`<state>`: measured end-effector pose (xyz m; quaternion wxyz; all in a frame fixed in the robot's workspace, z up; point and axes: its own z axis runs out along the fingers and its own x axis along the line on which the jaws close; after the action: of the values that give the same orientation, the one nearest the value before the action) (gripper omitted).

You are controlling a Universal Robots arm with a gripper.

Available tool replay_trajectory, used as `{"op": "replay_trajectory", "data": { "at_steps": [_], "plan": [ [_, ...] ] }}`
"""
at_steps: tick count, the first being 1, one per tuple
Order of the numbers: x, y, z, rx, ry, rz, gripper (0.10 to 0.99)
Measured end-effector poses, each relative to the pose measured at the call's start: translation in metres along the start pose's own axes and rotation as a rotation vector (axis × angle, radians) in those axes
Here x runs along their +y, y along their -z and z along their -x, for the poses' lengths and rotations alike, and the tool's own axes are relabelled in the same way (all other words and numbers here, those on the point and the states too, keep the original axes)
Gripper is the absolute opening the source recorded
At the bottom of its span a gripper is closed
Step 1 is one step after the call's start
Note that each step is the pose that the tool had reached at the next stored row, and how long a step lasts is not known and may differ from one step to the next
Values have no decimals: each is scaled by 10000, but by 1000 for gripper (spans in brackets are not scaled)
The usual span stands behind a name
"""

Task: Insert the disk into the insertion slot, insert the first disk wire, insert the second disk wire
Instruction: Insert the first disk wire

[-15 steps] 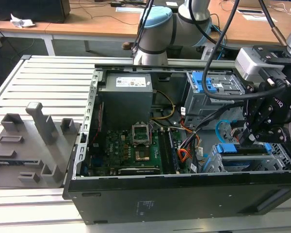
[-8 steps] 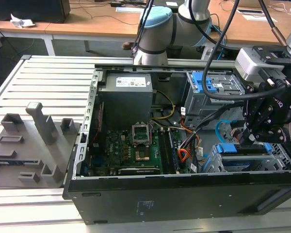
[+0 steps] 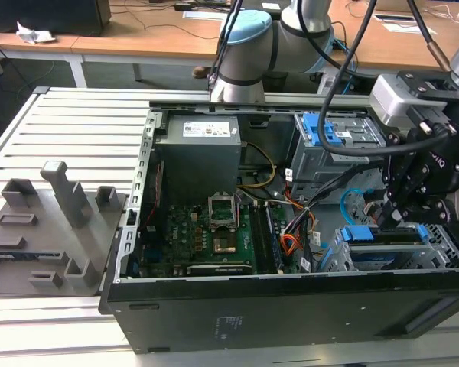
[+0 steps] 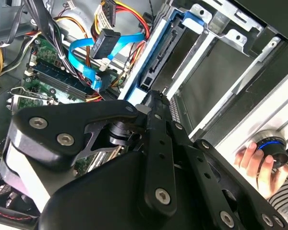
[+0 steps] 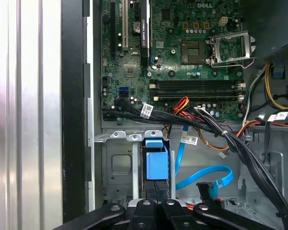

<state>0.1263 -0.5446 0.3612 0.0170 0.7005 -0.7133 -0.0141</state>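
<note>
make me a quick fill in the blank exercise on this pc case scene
1. The gripper hangs over the insertion slot on the exterior view's ____ side.
2. The second disk wire is a flat cable coloured light ____.
3. The motherboard is coloured ____.

Missing words: right; blue; green.

A ribbed, silver-grey metal bench (image 3: 76, 122) spans the near part of the exterior view, its slats running across. Beyond it lies a strip of dark floor (image 3: 115, 75). Farther back stand light wooden desks (image 3: 138, 34) on white legs (image 3: 78, 70). They carry a dark box (image 3: 50, 14) and crumpled white paper (image 3: 34, 34) toward the exterior view's left.
</note>
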Motion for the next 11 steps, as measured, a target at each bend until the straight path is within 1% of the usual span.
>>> {"op": "replay_trajectory", "data": {
  "at_steps": [4,5,9,10,11],
  "plan": [
    [1,1,78,1,1,0,106],
    [2,0,116,0,1,0,106],
    [4,1,220,0,1,0,106],
    [5,1,265,0,1,0,106],
    [5,1,279,0,0,0,106]
  ]
}}
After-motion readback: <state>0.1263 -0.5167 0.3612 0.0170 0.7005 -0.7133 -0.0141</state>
